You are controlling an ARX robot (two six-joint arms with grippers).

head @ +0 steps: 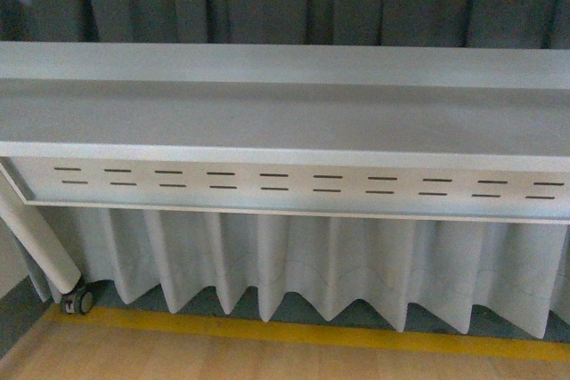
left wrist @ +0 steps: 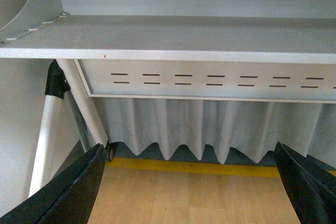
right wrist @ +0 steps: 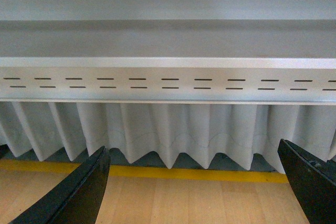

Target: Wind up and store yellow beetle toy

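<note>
The yellow beetle toy shows in none of the three views, so where it lies cannot be told. The front view looks at a grey-white bench [head: 285,117] from its edge, with a slotted panel [head: 303,182] under the top, a pleated pale curtain [head: 329,264] hanging below it, a yellow floor line [head: 294,331] across the wooden floor [head: 223,358], and a white bench leg [head: 36,238] ending in a small caster [head: 80,300] (no arm appears in this view). In the left wrist view the left gripper [left wrist: 191,192] has its jaws spread wide, the two dark fingers [left wrist: 73,192] at opposite lower corners with nothing between them but floor. In the right wrist view the right gripper [right wrist: 197,190] is likewise wide apart and holds nothing, its fingers [right wrist: 79,192] framing the curtain and yellow line beneath the bench.
</note>
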